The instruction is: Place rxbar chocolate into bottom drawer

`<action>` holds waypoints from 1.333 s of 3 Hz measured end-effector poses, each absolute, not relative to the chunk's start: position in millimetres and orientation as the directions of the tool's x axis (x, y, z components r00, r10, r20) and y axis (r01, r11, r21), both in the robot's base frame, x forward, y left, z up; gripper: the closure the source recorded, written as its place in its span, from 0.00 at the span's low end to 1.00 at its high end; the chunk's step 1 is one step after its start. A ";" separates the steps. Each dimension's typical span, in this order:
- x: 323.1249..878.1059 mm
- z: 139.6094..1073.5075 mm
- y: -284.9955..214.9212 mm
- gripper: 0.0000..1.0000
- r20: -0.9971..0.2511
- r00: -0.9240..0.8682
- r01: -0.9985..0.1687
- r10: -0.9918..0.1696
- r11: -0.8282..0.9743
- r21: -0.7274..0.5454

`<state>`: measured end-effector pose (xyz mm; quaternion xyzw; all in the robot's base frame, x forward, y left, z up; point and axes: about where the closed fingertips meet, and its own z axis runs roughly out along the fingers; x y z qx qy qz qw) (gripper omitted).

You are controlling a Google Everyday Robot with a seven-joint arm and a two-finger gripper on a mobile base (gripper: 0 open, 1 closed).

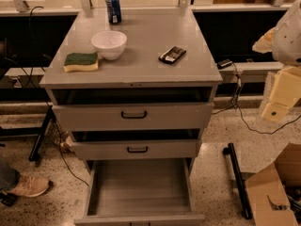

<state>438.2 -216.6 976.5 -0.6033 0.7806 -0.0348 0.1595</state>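
The rxbar chocolate [172, 54], a small flat dark bar with pale markings, lies on the right part of the grey cabinet top [141, 69]. The bottom drawer [140, 185] is pulled out wide and shows a bare grey floor. The two shallower drawers above it, each with a black handle, are slightly open. My gripper [277, 102] hangs at the right edge of the view, to the right of the cabinet and apart from the bar, on a pale arm.
A green-and-yellow sponge [81, 61], a white bowl [109, 44] and a blue can [113, 7] stand on the cabinet top's left and back. A cardboard box [273, 192] and a black bar [237, 182] are on the floor at right. A person's shoe [28, 186] is at left.
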 end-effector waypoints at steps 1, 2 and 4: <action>438.7 977.0 -216.3 0.00 -0.208 -0.221 -0.930 -0.953 0.270 -0.249; 475.1 971.6 -211.8 0.00 -0.271 -0.202 -0.924 -0.941 0.275 -0.267; 595.5 937.5 -197.5 0.00 -0.588 -0.225 -0.857 -0.777 0.445 -0.260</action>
